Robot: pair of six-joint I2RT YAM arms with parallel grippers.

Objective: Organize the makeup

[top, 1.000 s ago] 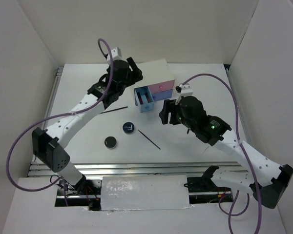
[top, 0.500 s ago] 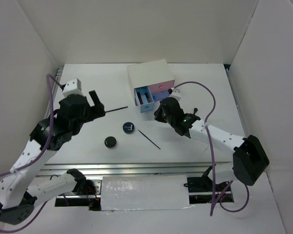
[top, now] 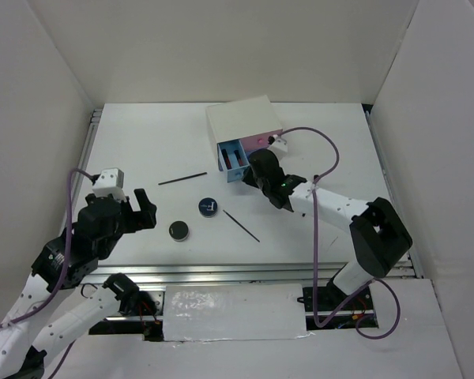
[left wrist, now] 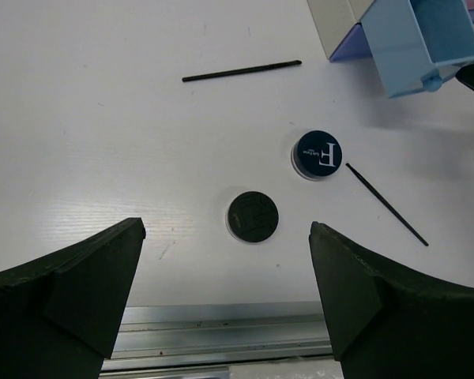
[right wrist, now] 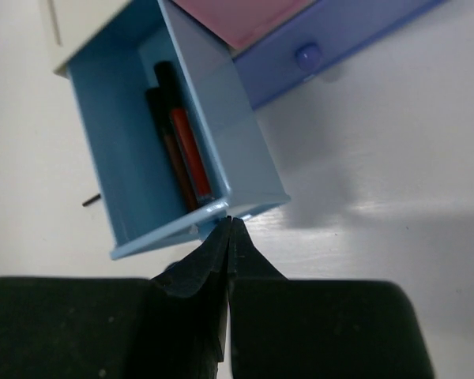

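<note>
Right claw (right wrist: 229, 230) pinched tight, tips against the front edge of the open blue drawer (right wrist: 114, 142) that holds the red-brown pencils (right wrist: 188, 154). Left claw (left wrist: 227, 237) spread wide above the bench (left wrist: 103, 142), where two compacts (left wrist: 252, 215) and two black sticks (left wrist: 241, 72) lie apart.

I'm looking down on the white table (top: 340, 142); it is carrying six things. A white drawer box (top: 241, 118) is sitting toward the far edge, its blue drawer (top: 235, 162) hanging pulled out toward me. One thin black stick (top: 182, 178) is lying left of that drawer, well apart from it. The compact with the white mark (top: 208, 207) is resting mid-table. The plain black compact (top: 178, 230) is lying near it, on its near-left and not touching. A second black stick (top: 242, 225) is lying slantwise just right of the marked compact.
</note>
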